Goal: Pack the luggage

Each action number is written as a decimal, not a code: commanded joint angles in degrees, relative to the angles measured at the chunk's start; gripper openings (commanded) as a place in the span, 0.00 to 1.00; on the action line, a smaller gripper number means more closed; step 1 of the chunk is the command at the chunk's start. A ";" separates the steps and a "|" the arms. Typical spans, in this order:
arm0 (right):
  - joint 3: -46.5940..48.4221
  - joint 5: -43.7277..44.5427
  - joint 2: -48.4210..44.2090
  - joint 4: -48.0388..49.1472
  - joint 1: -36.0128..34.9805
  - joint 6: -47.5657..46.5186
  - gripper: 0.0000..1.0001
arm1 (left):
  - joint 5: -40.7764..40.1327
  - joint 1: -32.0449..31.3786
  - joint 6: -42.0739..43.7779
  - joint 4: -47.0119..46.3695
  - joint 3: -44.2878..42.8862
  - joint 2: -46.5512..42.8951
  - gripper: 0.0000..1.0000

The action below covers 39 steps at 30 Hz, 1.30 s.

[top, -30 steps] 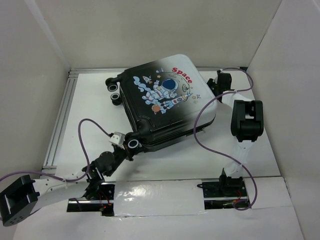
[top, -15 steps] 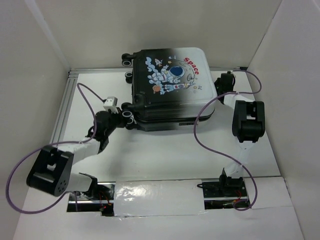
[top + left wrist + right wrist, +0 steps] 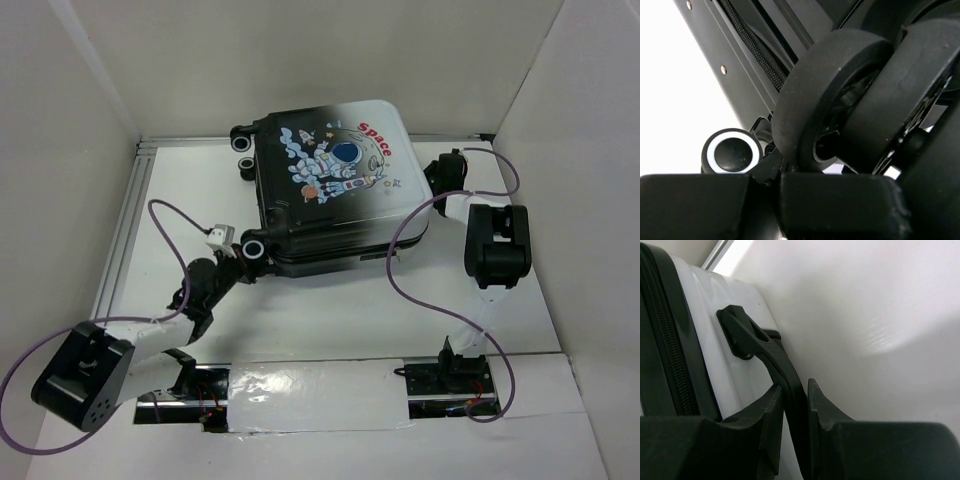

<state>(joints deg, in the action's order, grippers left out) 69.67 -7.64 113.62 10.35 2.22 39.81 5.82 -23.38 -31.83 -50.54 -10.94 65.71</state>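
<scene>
Black handle point(image 3: 765, 347) of luggage point(image 3: 725, 350) clamped by right end effector point(image 3: 795, 390).

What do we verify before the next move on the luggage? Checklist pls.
1. Right gripper clamped on side handle: ok.
2. Left gripper hold on near-left wheel: cannot tell; the wheel fills the wrist view.
3. Luggage shut, lying print-up: ok.
4. Purple cable clear of luggage: not ok, it crosses the near right corner.
5. Gap to back wall: cannot tell.
</scene>
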 commanded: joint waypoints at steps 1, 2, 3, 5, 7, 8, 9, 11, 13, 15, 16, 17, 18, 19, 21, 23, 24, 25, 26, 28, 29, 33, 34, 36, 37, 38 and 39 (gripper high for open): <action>-5.51 -3.36 1.34 -13.77 -11.96 9.67 0.00 | 7.82 -11.40 2.38 -7.47 -0.66 -2.86 0.00; -5.51 -2.04 1.34 -14.47 -13.11 10.19 0.00 | 6.67 -12.91 4.22 -5.29 -0.66 -3.48 0.00; -4.81 -0.72 1.34 -15.09 -13.64 10.20 0.00 | 5.70 -14.49 5.28 -4.14 -0.66 -4.10 0.00; -4.81 -0.71 1.34 -15.10 -14.43 12.12 0.00 | 4.11 -18.70 8.70 -2.37 -0.66 -5.77 0.00; -4.28 0.17 1.95 -14.14 -15.14 13.01 0.00 | 4.11 -21.43 11.43 -0.35 -0.66 -6.30 0.00; -4.28 0.17 1.95 -14.13 -15.14 13.97 0.00 | 2.19 -24.67 12.75 0.18 -0.66 -7.08 0.00; -3.76 0.17 2.65 -14.13 -15.75 14.50 0.00 | 1.22 -26.09 14.50 0.18 0.21 -8.05 0.00; -2.88 0.70 3.97 -14.74 -15.75 15.11 0.00 | -2.28 -29.69 15.05 0.70 2.14 -9.28 0.00; -2.18 1.22 3.97 -14.74 -15.75 15.12 0.00 | -4.85 -31.98 15.05 1.41 3.72 -11.73 0.00; -1.64 1.22 4.50 -14.74 -15.75 15.12 0.00 | -7.31 -34.62 15.05 2.20 4.78 -13.58 0.00; -0.95 1.22 5.28 -14.74 -15.75 15.12 0.00 | -7.32 -35.24 15.05 2.20 5.40 -14.64 0.00; -0.33 1.22 5.29 -15.35 -15.75 14.60 0.00 | -7.32 -35.77 15.05 2.20 6.45 -16.74 0.00; 0.37 1.22 5.90 -15.36 -15.75 14.59 0.00 | -4.71 -36.30 15.57 2.20 7.07 -17.80 0.00; 0.38 0.09 6.87 -15.36 -15.75 13.90 0.00 | -3.20 -36.30 15.57 2.20 7.59 -18.86 0.00; 3.09 -1.06 8.10 -15.36 -15.14 13.19 0.00 | 0.14 -36.30 16.62 2.81 8.48 -21.49 0.00; 4.50 -0.54 9.33 -17.02 -15.14 11.96 0.00 | 2.69 -36.30 17.85 5.71 9.00 -23.77 0.00; 4.51 -0.53 9.34 -17.03 -15.14 11.96 0.00 | 1.92 -36.30 17.86 5.72 9.01 -23.79 0.00; 4.51 -0.53 9.34 -17.03 -15.14 11.96 0.00 | 1.21 -36.30 17.86 6.76 9.01 -24.49 0.00; 4.51 -0.53 9.34 -17.03 -15.14 11.96 0.00 | 1.21 -36.30 17.86 8.25 8.48 -24.49 0.00; 2.67 0.17 7.76 -15.89 -15.66 11.96 0.00 | -0.37 -36.30 17.86 8.80 6.73 -22.93 0.00; 1.97 0.17 7.75 -15.10 -15.67 12.56 0.00 | -0.98 -36.30 17.86 9.67 5.24 -22.21 0.00; 0.90 -3.41 7.23 -12.38 -15.14 8.89 0.00 | 0.85 -36.30 15.57 6.44 4.52 -21.06 0.00; 1.86 -4.83 8.44 -12.37 -15.14 4.88 0.00 | 0.85 -36.30 15.57 6.42 4.52 -21.06 0.00; 4.50 -6.86 9.16 -15.68 -14.52 1.42 0.00 | -2.99 -36.30 14.70 7.82 3.65 -22.81 0.00; 5.38 -6.86 9.68 -16.58 -14.52 0.45 0.00 | -4.58 -36.30 14.70 8.70 3.12 -23.34 0.00; 5.39 -6.86 8.47 -16.59 -14.52 -0.08 0.00 | -5.81 -33.95 14.70 11.23 2.25 -23.35 0.00; 4.78 -5.38 7.41 -16.59 -14.52 -0.09 0.00 | -5.30 -31.93 14.70 13.08 -0.46 -23.35 0.00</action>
<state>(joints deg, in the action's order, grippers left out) 77.01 -16.78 119.31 9.76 -1.48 40.40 -22.17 -53.93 -16.93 -36.86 -1.80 42.04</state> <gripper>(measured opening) 0.298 0.053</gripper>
